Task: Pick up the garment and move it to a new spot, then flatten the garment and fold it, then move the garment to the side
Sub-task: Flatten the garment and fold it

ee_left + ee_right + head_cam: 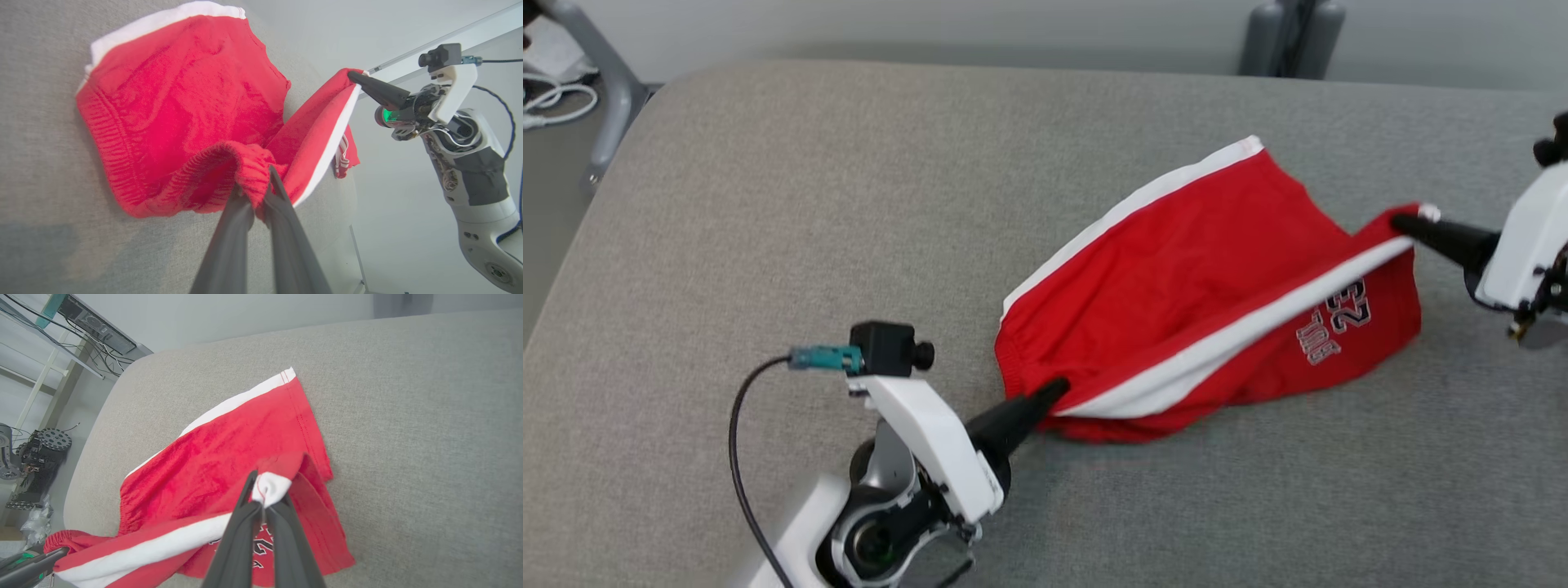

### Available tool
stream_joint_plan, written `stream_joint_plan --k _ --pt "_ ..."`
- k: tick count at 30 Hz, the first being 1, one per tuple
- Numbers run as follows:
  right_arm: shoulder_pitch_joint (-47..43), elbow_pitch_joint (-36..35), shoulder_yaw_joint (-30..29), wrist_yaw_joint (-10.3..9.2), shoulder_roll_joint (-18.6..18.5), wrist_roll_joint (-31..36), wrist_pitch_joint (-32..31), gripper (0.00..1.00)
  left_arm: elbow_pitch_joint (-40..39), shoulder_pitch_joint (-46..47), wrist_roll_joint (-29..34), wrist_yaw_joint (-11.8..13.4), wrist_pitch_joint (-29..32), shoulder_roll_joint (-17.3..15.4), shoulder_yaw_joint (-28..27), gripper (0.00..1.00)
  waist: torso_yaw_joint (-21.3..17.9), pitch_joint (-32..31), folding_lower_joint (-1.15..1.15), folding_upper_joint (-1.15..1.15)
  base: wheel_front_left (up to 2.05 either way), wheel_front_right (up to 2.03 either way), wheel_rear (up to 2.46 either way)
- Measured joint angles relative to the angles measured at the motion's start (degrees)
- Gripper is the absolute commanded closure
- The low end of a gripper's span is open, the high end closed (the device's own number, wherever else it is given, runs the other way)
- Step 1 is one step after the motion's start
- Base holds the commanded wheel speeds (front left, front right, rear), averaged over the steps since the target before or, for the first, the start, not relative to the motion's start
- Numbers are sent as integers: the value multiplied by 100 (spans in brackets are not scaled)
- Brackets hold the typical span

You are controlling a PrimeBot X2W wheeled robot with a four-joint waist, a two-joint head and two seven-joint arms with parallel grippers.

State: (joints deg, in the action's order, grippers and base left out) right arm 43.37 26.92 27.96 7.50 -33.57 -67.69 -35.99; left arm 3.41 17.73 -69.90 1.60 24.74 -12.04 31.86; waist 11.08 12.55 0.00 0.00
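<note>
Garment: red fabric shorts with white side stripes [1201, 278], lying on the right half of the grey cloth-covered bench [768, 204]; waistband toward the robot's left, leg hems toward its right. The far leg is spread flat on the cloth, its white stripe along the far edge; the near side is lifted and drawn taut, the near white stripe running straight between the two claws. Black-and-white lettering with the number 23 [1347, 314] sits on the near leg, which hangs below that stripe; its lower fold rests on the bench.

Left claw [1058, 390]: closed on the gathered elastic waistband at the near corner; the left wrist view shows ribbed red fabric pinched between the two dark fingers [282, 212] and bunched over their tips.

Right claw [1403, 220]: pinched tight on the hem corner of the near leg, at the end of the white stripe; the right wrist view shows a small white tuft of fabric standing out past the fingertips.

Surroundings: black wrist camera with a teal plug [882, 347] and a black cable on the left wrist; grey post [1290, 37] beyond the bench's far edge; white cables [551, 102] on the floor at far left.
</note>
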Motion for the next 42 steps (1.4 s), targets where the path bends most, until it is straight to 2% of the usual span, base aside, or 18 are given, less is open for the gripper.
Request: stream_joint_plan --k 10,17,23,30,40,41,42 --pt "1104 733 -198 0 500 738 -212 100 613 976 -49 -73 76 219 -183 100 263 619 0 0 0 0 0" --pt "1532 1021 -281 0 678 1037 -156 100 933 1327 -20 -233 -22 391 -215 100 428 904 0 0 0 0 0" --pt "1784 1296 -310 0 760 1250 18 100 1251 1534 22 -402 -168 560 -168 100 604 1115 0 0 0 0 0" --pt "1946 1588 -370 0 789 1378 258 100 1590 1765 174 -557 -613 759 -97 100 802 1293 0 0 0 0 0" --pt "2062 1868 -321 0 797 1488 445 100 1958 2049 33 -667 -892 890 49 100 906 1514 0 0 0 0 0" --pt "2073 1896 -331 0 805 1488 481 96 1990 2074 -2 -670 -916 894 62 100 913 1527 0 0 0 0 0" --pt "2075 1931 -356 0 823 1473 504 57 2024 2101 -29 -689 -948 899 71 100 919 1536 0 0 0 0 0"
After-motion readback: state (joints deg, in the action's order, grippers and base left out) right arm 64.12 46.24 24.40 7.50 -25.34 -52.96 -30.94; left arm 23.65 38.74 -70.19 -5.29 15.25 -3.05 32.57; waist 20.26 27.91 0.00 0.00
